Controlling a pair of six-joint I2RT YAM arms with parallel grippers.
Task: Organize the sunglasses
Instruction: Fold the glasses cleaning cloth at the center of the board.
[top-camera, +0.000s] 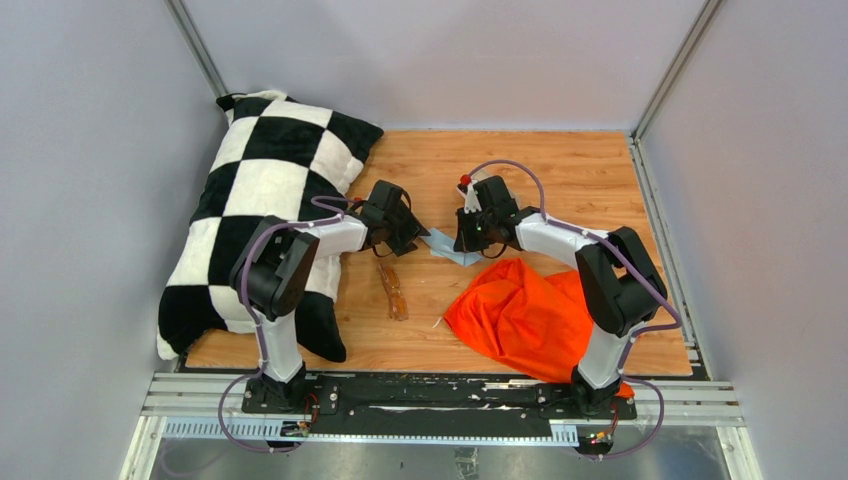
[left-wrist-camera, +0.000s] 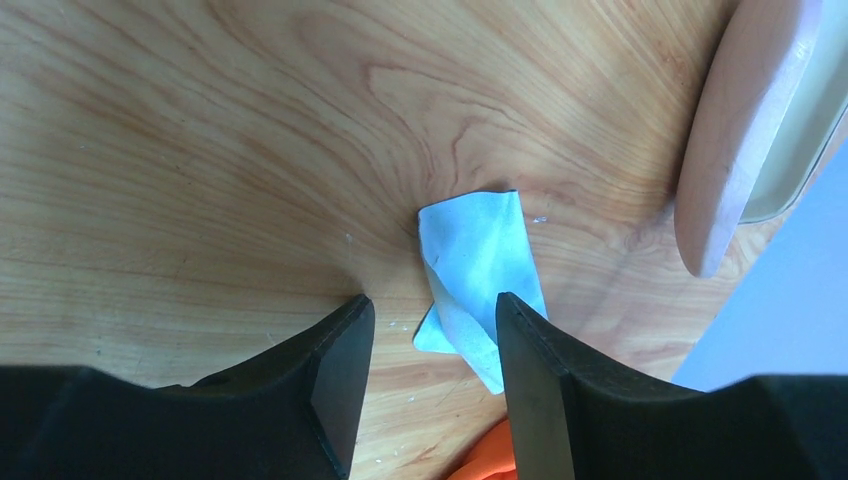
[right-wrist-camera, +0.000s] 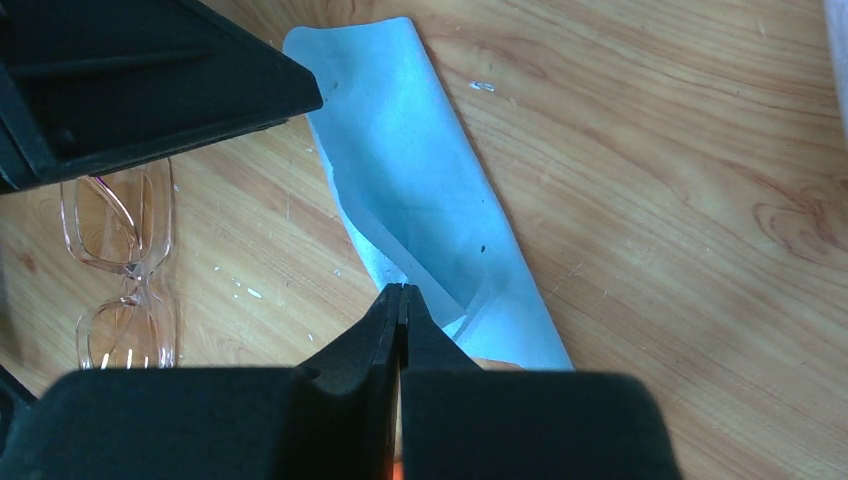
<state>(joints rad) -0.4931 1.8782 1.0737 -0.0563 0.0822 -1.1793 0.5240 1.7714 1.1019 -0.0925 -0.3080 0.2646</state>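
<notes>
The sunglasses (top-camera: 393, 290) lie folded on the wooden table, amber and translucent, just below my left gripper. They also show at the left of the right wrist view (right-wrist-camera: 125, 270). My left gripper (top-camera: 415, 238) is open and empty. In its wrist view the gripper (left-wrist-camera: 434, 300) stands over the near end of a light blue cloth (left-wrist-camera: 475, 265). My right gripper (top-camera: 462, 243) is shut. In its wrist view the tips (right-wrist-camera: 402, 290) sit over the blue cloth (right-wrist-camera: 420, 190), and I see nothing held between them. Both grippers face each other across the cloth (top-camera: 447, 246).
A pale pink case (left-wrist-camera: 740, 130) lies beyond the cloth in the left wrist view. A crumpled orange cloth (top-camera: 520, 315) covers the table under the right arm. A black-and-white checkered pillow (top-camera: 265, 210) fills the left side. Grey walls enclose the table.
</notes>
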